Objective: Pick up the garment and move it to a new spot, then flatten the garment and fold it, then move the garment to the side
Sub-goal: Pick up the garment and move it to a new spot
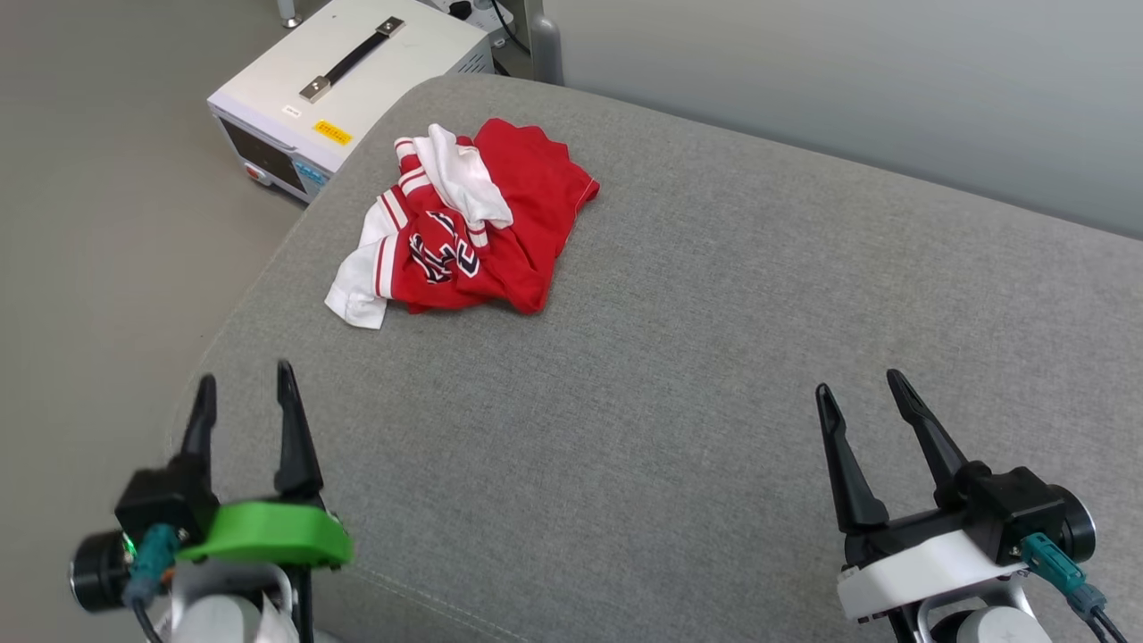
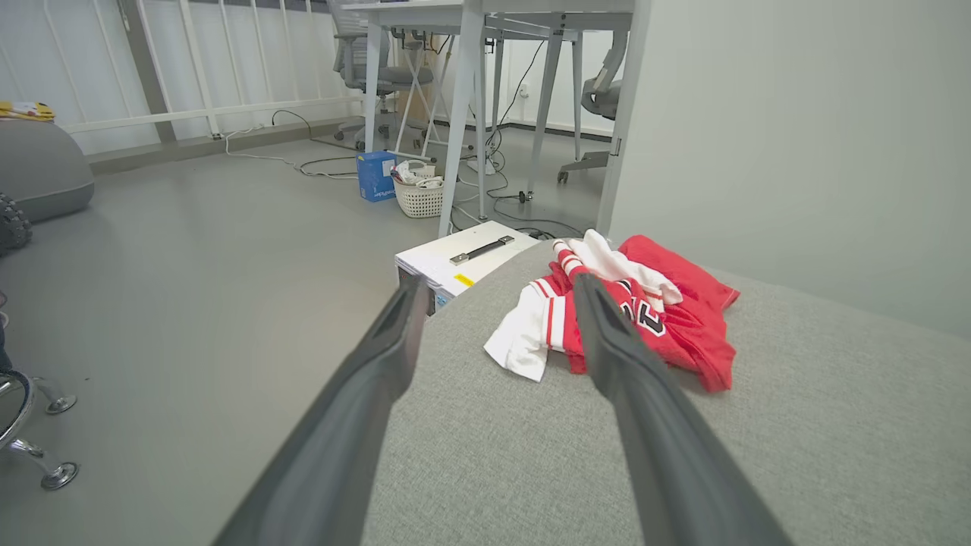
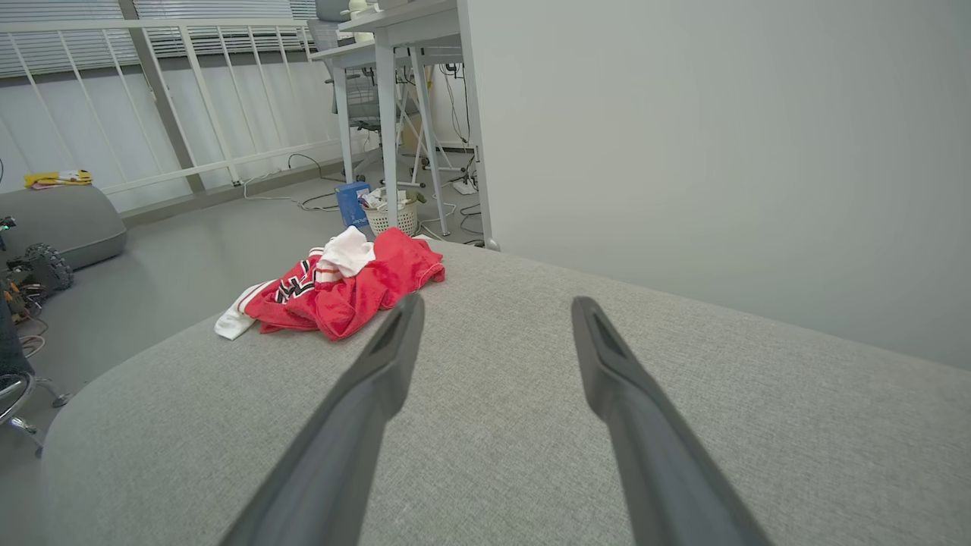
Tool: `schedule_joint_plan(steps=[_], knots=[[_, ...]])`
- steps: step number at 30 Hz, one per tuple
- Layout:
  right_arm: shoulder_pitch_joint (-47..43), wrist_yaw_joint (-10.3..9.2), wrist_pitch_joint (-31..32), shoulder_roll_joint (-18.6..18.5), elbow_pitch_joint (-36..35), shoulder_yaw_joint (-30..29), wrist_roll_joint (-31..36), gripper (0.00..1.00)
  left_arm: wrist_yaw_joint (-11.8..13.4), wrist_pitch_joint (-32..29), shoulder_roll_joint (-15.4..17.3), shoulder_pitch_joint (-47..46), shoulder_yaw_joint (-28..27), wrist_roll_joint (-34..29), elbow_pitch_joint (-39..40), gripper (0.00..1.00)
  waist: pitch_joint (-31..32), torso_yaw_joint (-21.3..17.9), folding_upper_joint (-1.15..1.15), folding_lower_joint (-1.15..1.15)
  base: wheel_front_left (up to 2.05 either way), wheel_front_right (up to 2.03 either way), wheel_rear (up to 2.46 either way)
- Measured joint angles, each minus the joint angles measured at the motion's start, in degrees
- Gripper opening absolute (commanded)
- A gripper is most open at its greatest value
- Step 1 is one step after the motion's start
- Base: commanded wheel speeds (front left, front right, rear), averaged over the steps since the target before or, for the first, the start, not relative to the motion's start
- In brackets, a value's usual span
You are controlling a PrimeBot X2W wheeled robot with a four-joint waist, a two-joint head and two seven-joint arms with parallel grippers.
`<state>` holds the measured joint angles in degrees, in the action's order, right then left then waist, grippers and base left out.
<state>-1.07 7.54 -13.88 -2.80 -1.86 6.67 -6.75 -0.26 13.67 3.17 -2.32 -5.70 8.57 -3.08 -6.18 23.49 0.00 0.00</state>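
Toward the far left corner of the grey upholstered cushion (image 1: 679, 420) lies the garment (image 1: 518, 205), crumpled in a heap with a white sleeve flopped over the black lettering. It sits close to the cushion's left edge, with a white instrument case (image 1: 357, 80) on the floor just past that corner.

From my left pincer (image 1: 246, 373) the heap is straight ahead and a little to the right. From my right pincer (image 1: 857, 382) it is well off to the left and farther away, so I judge the left arm to be the nearer one for the pickup. The heap's longest run goes from the white sleeve at its near-left end to the red hem at its far-right end, slanting across the left pincer's line of reach.

Both arms are held high at the cushion's near edge with their fingers pointing forward. Each pincer is spread wide and holds nothing. Neither one touches the fabric.
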Motion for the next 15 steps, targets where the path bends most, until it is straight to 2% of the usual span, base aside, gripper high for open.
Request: schedule_joint_plan(steps=[4,6,12,15], knots=[[0.69,0.00,-0.37,-0.32,-0.57,0.36,0.02,1.00,-3.26,0.49,1.62,-6.60,-2.45,0.04,-0.94,1.00,-1.28,0.00,0.00,0.00,0.00,0.00,0.00],[2.22,0.00,-0.59,-1.33,-1.29,0.59,0.04,1.00,-5.12,0.99,4.17,-12.98,-3.50,0.76,-2.70,1.00,-2.71,-0.25,0.00,0.00,0.00,0.00,0.00],[5.21,0.00,-0.71,-3.22,-2.94,-0.05,0.56,1.00,-6.66,0.57,10.92,-27.11,-2.61,5.43,-9.85,1.00,-6.48,-1.61,0.00,0.00,0.00,0.00,0.00],[6.64,0.00,-0.77,-3.94,-3.66,-0.43,0.70,1.00,-7.06,-2.96,14.58,-33.17,-0.21,8.17,-12.84,1.00,-8.66,-2.50,0.00,0.00,0.00,0.00,0.00]])
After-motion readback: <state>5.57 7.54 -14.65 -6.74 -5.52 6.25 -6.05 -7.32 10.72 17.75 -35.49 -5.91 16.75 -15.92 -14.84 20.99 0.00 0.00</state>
